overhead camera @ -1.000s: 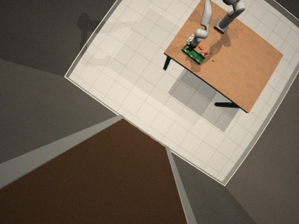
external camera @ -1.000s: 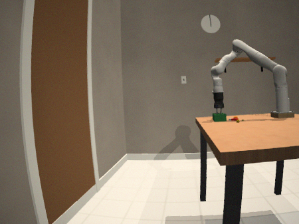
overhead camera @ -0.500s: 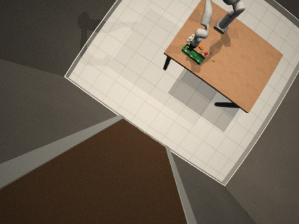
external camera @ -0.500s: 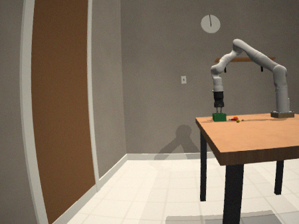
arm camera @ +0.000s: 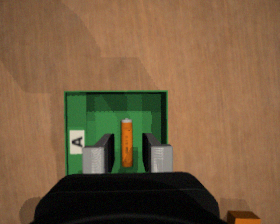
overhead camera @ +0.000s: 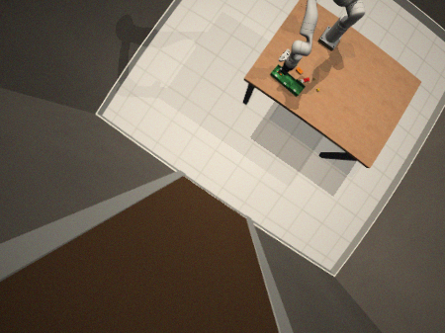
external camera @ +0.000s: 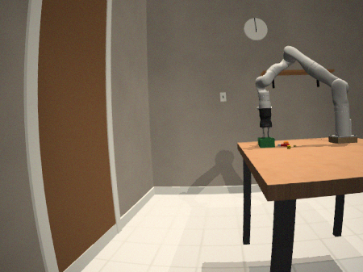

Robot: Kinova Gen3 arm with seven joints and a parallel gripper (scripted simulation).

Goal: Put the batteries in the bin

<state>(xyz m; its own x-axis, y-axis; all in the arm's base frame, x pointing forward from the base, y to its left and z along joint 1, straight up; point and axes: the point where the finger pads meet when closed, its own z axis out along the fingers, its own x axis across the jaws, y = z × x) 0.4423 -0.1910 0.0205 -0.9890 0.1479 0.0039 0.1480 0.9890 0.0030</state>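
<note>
The green bin marked A point(arm camera: 116, 130) stands on the wooden table, with its white label point(arm camera: 77, 141) on the left rim. An orange cylindrical battery point(arm camera: 127, 142) lies on the bin's floor. My gripper point(arm camera: 128, 146) hangs just above the bin, open, one finger on each side of the battery with a gap on both sides. In the top view the gripper point(overhead camera: 286, 68) is over the green bin point(overhead camera: 288, 80) near the table's edge. In the exterior view the gripper point(external camera: 265, 132) points straight down at the bin point(external camera: 266, 142).
A small orange block point(arm camera: 243, 217) lies on the table just outside the bin; it also shows in the overhead view point(overhead camera: 299, 70). A red thing point(overhead camera: 307, 79) and a small yellow thing point(overhead camera: 318, 90) lie nearby. The white thing point(overhead camera: 284, 54) beside the arm is part of the robot. The table edge is close to the bin.
</note>
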